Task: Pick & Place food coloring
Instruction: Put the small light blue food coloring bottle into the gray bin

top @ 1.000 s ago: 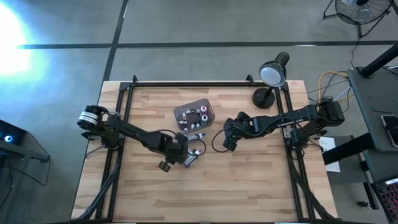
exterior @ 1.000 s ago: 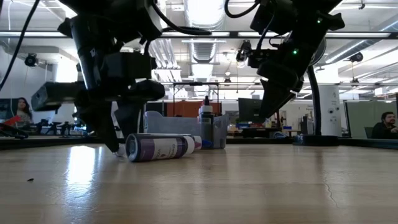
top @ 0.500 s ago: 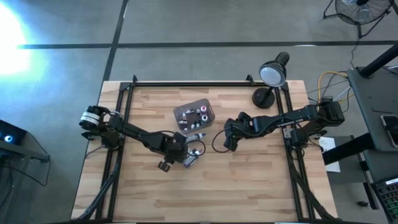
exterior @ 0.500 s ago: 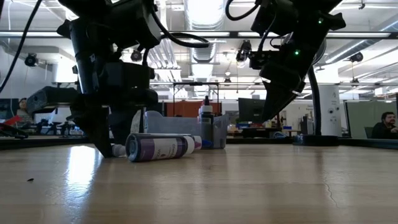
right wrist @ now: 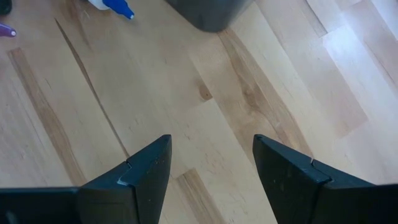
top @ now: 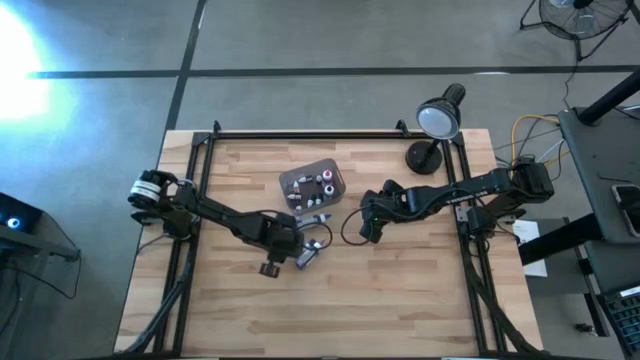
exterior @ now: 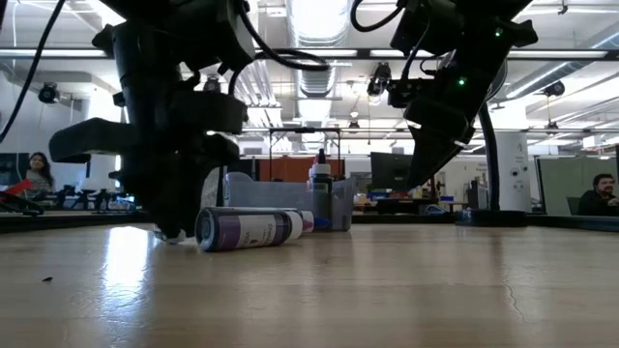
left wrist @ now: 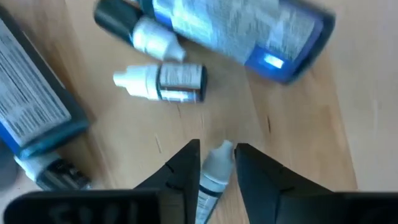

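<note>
We see the left hand (left wrist: 216,171) low over the light wooden slatted bench (top: 400,300), near its middle, fingers clamped on a tiny white-capped food coloring bottle (left wrist: 213,171) that lies between them (cap pointing forward past the fingertips). In the high view that left hand (top: 288,248) sits just in front of the translucent grey square tub (top: 312,184), which holds several more small bottles with white, pink and dark caps.

Just ahead of the held bottle, a second small white-capped bottle with a dark label (left wrist: 163,82) lies on its side on the bench, apart from the fingers. Beyond it lies a larger tube-shaped blue-and-white container (left wrist: 242,31), also on its side. A dark bottle with a printed label (left wrist: 34,106) lies off to one side.

Low view: a purple-labelled cylindrical container (exterior: 250,229) lies on its side just beside the left arm's lower end.

The right hand (right wrist: 210,165) hovers above bare bench right of the tub, fingers well apart and holding nothing; in the high view this right hand (top: 366,228) is clear of the bottles. A black desk lamp (top: 436,125) stands at the far right corner.
</note>
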`<state>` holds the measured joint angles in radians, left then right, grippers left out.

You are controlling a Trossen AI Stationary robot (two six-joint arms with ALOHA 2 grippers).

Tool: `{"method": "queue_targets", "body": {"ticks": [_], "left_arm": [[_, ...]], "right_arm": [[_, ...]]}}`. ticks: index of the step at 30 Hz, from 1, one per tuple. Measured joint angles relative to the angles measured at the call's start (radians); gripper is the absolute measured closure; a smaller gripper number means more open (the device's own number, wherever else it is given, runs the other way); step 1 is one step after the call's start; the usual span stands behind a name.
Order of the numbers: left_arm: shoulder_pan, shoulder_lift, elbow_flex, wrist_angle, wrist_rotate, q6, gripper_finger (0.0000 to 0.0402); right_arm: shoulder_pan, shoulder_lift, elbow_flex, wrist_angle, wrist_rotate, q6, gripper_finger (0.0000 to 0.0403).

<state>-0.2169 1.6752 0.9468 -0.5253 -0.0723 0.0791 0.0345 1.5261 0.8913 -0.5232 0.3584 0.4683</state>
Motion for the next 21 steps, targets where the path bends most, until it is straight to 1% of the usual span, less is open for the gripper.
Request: {"method": "queue_targets", "body": {"ticks": [5,14,21], "left_arm": [[-0.001,0.000,-0.005,-0.017,-0.007,0.036,0.0326],[-0.001,0.000,-0.009,-0.028,-0.025,0.036,0.0327],[-0.001,0.002,-0.020,-0.060,-0.010,-0.023,0.0326]], "right_arm": [[0.000,0.000,0.000,0.000,0.000,0.000,0.0184],[0.000,0.000,-0.006,0.002,0.000,0.000,0.0184],[0.000,-0.001,-0.016,0.003,0.000,0.003,0.0184]]}}
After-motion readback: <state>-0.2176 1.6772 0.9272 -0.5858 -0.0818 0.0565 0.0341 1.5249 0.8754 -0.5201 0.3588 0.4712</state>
